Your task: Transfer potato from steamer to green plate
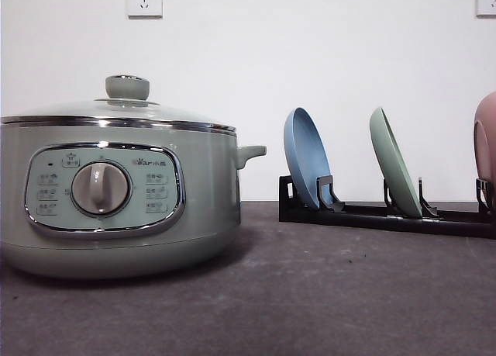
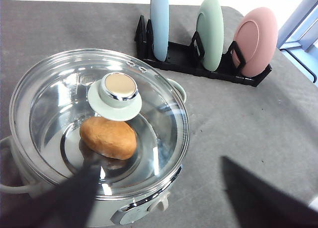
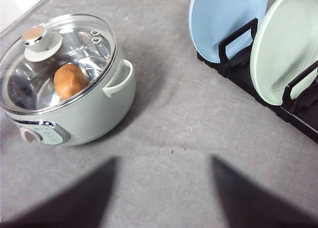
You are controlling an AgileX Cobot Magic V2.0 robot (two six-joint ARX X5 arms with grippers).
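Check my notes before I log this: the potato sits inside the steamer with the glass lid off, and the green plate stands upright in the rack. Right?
One thing is wrong: the glass lid is on, closing the steamer, as the left wrist view shows. The potato does sit inside beneath it, and the green plate stands upright in the rack.

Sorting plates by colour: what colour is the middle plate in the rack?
Pale mint green, clearest in the left wrist view.
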